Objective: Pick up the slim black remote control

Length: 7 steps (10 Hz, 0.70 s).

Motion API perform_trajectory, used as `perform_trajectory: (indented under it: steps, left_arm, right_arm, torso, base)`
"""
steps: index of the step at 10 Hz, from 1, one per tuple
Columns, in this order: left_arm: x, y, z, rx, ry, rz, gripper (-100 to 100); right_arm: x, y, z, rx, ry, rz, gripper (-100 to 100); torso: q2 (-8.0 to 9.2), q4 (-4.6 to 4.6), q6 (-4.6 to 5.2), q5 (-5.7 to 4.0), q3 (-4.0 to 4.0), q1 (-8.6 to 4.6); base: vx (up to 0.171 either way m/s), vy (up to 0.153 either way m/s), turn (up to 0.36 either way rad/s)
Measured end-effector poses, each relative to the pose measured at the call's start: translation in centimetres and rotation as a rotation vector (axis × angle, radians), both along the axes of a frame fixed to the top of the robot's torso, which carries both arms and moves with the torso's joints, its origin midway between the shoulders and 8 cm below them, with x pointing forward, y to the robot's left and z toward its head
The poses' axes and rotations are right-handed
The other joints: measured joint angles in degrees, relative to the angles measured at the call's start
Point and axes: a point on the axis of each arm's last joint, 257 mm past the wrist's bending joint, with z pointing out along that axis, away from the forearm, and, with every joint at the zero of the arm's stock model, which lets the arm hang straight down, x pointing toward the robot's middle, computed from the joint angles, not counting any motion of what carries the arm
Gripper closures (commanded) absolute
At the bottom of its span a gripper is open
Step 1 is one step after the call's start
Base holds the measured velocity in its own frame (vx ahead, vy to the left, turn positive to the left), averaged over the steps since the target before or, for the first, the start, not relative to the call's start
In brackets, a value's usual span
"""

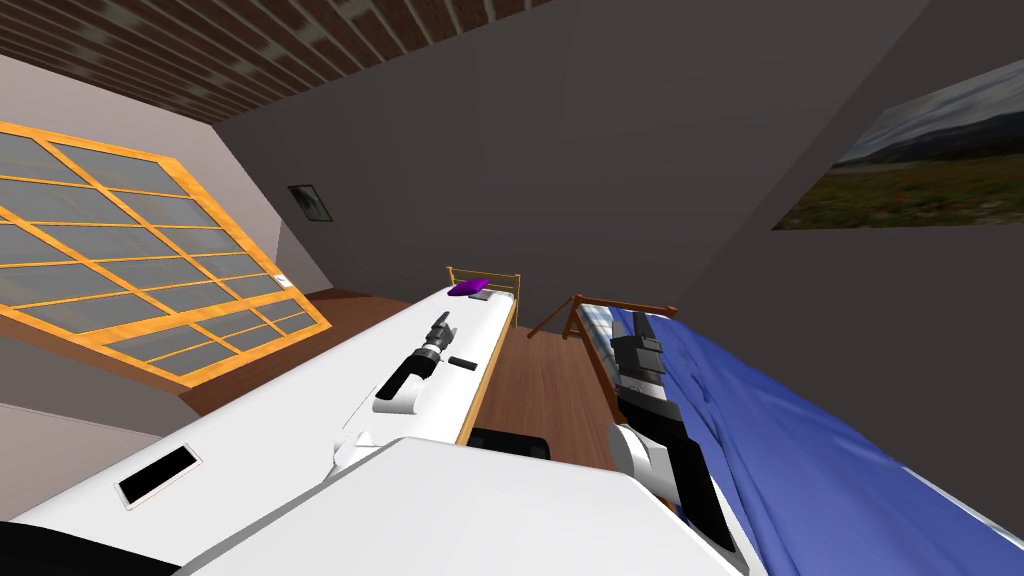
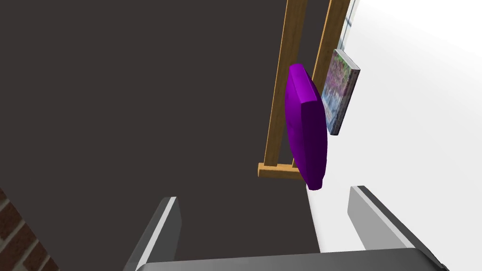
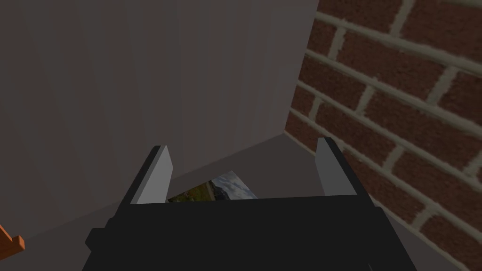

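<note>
In a bedroom with dark grey walls, a white robot stands at the foot of a long white bed (image 1: 300,420) with a light wooden frame. The slim black remote control (image 1: 461,362) lies flat on the white cover, about halfway along and close to the edge that faces the floor. It sits just beside the robot's left forearm, apart from it, on the side toward that edge.

The left arm stretches out low over the cover. Its left gripper (image 1: 441,322) is past the remote, toward the head of the bed, and touches nothing. The two thin grey fingers (image 2: 162,226) are spread wide and empty.

Ahead of the gripper, at the far end, a purple cushion (image 2: 306,127) rests against the slatted wooden headboard (image 2: 277,94). A book (image 2: 341,94) with a flowery cover lies touching the cushion. Nearer the robot, a flat black rectangle with a pale border (image 1: 158,474) lies on the same white cover, well apart from the remote.

The right arm is held over a second bed with a blue cover (image 1: 800,450), across a strip of wooden floor. The right gripper (image 3: 242,150) is also spread open, holding nothing.

A large window with an orange frame (image 1: 120,250) fills the wall on the left.
</note>
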Motion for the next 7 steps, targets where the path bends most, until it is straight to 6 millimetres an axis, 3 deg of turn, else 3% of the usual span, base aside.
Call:
perform_trajectory:
  steps: [7]
  left_arm:
    - [0.9,0.7,-6.2,-0.055,0.207,0.008,-100]
  right_arm:
    - [0.0,0.0,0.0,0.000,0.000,0.000,0]
  torso:
    - [-0.03,-0.01,0.00,-0.01,-0.02,-0.04]
  base:
    - [0.003,0.028,-0.021]
